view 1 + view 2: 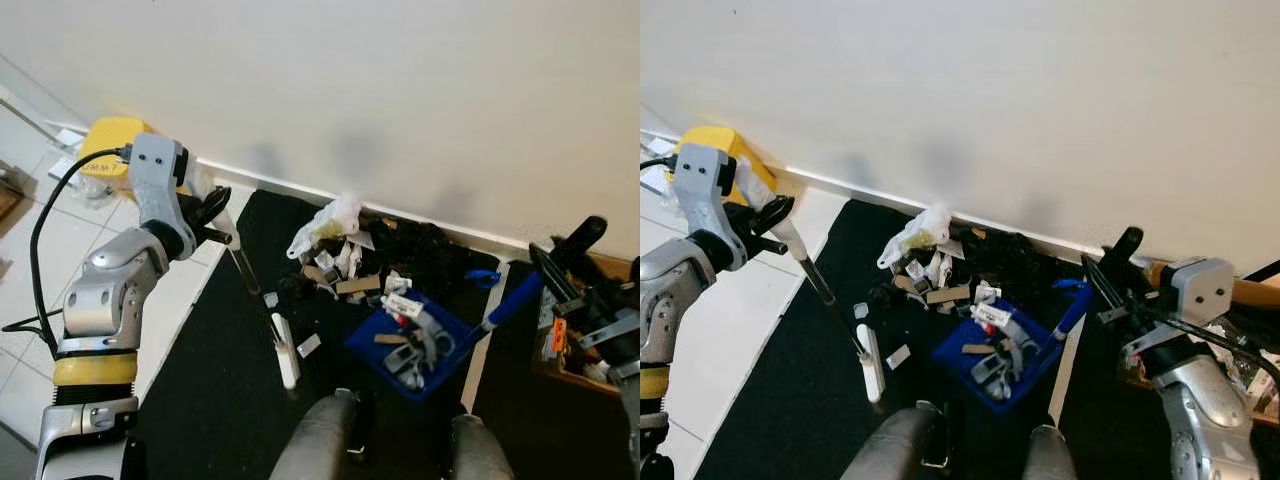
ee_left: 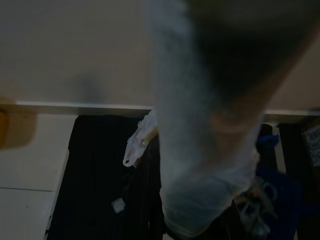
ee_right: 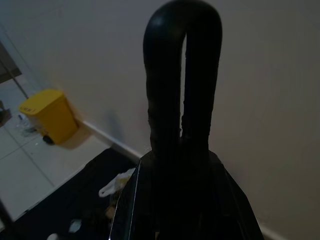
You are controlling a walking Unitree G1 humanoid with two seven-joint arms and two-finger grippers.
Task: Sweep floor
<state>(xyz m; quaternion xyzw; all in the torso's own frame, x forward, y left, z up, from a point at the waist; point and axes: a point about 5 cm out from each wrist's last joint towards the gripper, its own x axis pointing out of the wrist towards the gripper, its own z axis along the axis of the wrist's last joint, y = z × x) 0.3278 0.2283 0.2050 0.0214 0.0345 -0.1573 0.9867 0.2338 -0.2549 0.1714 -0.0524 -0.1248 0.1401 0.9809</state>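
The left gripper (image 1: 775, 218) pinches the slim white-and-black broom handle (image 1: 825, 290), slanting down-right to the litter pile (image 1: 960, 270) beside the blue plastic dustpan (image 1: 995, 355), whose handle the right gripper (image 1: 1110, 270) clasps.

- You've got a white wall (image 1: 400, 90) as landmark, with a white baseboard (image 1: 300, 185) along its foot.
- Yellow bin (image 1: 108, 150) stands against the wall, at its far left end.
- White floor tiles (image 1: 40, 240) lie out from the wall near the bin.
- Black cable (image 1: 40, 230) loops over those tiles.
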